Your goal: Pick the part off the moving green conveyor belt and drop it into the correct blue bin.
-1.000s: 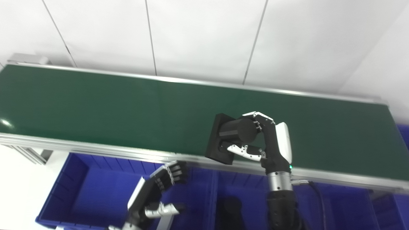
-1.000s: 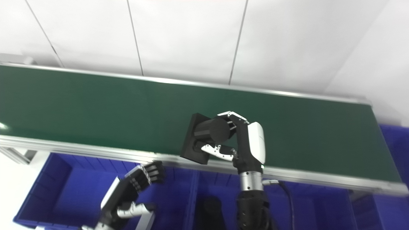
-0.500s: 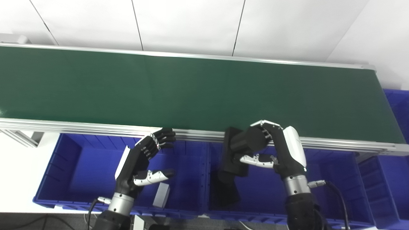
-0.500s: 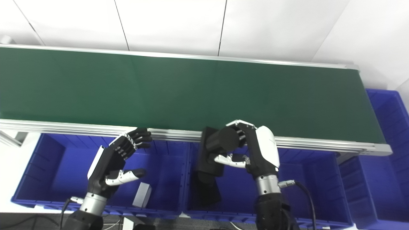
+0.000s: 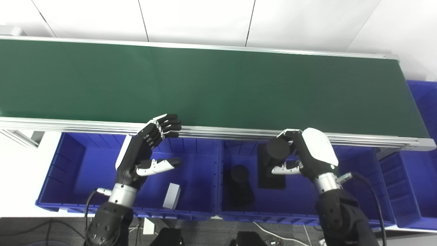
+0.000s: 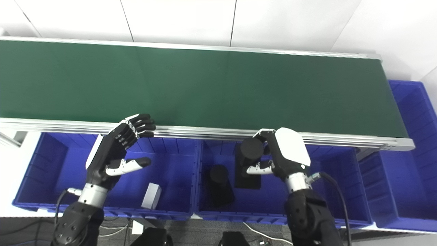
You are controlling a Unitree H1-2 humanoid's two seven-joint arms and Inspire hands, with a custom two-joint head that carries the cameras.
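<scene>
The black part [image 5: 273, 163], a cylinder standing on a flat square base, is hanging inside the middle blue bin [image 5: 300, 218], off the green conveyor belt [image 5: 205, 85] altogether. The right hand [image 5: 300, 157] is clamping it, fingers curling over the top of the cylinder and the thumb pressing in from below. Whether the base is touching the bin floor or hanging just above it is not clear from either view.

At about nine o'clock from the held part, in the same bin, a second black part [image 5: 239, 186] of the same shape is lying on the floor, which suggests this is the matching bin.

Further toward nine o'clock, the left blue bin [image 5: 58, 205] is holding a small white block [image 5: 171, 195]. The left hand [image 5: 146, 150] is hovering over that bin, near the belt's front rail, holding nothing, with fingers and thumb spread apart.

The belt at twelve o'clock is carrying nothing visible. Another blue bin [image 5: 426, 102] is showing at three o'clock, beyond the belt's end.

By my judgement the task is nearly finished: picking and carrying are done, and what is left is for the right hand to let go and lift clear.
</scene>
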